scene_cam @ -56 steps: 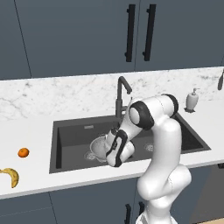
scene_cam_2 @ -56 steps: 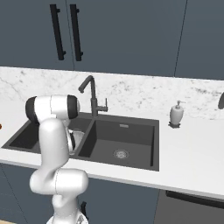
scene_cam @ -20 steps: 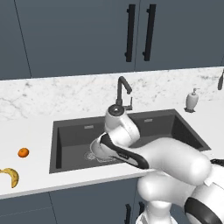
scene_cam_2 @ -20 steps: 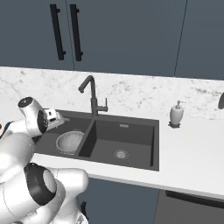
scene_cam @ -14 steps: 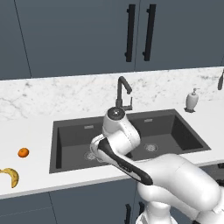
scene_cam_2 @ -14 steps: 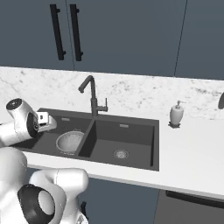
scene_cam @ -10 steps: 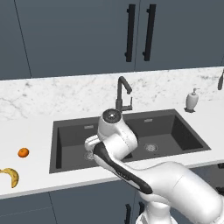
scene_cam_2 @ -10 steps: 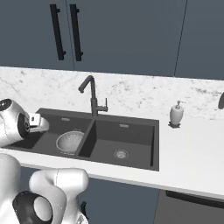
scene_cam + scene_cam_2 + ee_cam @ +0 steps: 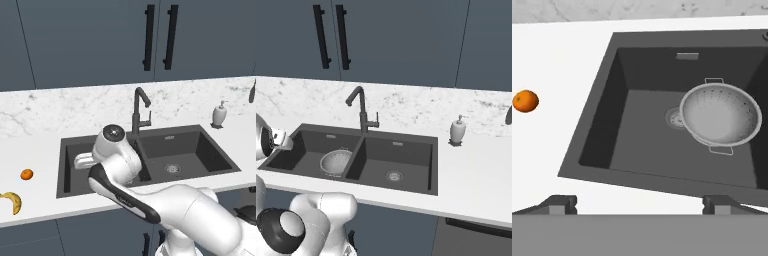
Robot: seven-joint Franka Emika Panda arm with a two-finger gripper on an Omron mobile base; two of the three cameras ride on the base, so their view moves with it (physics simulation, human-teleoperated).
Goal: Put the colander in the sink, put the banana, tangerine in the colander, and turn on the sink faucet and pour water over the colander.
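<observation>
Colander (image 9: 720,115) sits upright on the floor of the left basin of the dark double sink (image 9: 612,75), empty, just beside the round silver drain (image 9: 674,118) and near the centre divider; in the right base view the colander (image 9: 336,162) lies at about 9 o'clock from the right basin's drain. Out on the white marble counter (image 9: 40,145), the tangerine (image 9: 27,174) rests well apart from the sink's left rim, with the banana (image 9: 13,201) near it at about 7 o'clock, close to the counter's front edge. In the hand view the tangerine (image 9: 525,101) lies on bare counter at 9 o'clock from the basin. The gripper (image 9: 639,204) hovers over the sink's front rim with its jaws spread wide and nothing between them; its two dark fingertips (image 9: 560,204) stand far apart at the bottom of the hand view. The white arm's wrist (image 9: 112,147) hangs over the left basin and hides the colander from the left base camera. The dark gooseneck faucet (image 9: 140,111) rises behind the divider, its spout angled forward. A white soap dispenser (image 9: 219,115) stands on the counter at the sink's back right corner. Dark blue cabinets (image 9: 100,40) with black handles (image 9: 149,37) hang above a marble backsplash. Open counter lies between the sink's left rim and the fruit.
</observation>
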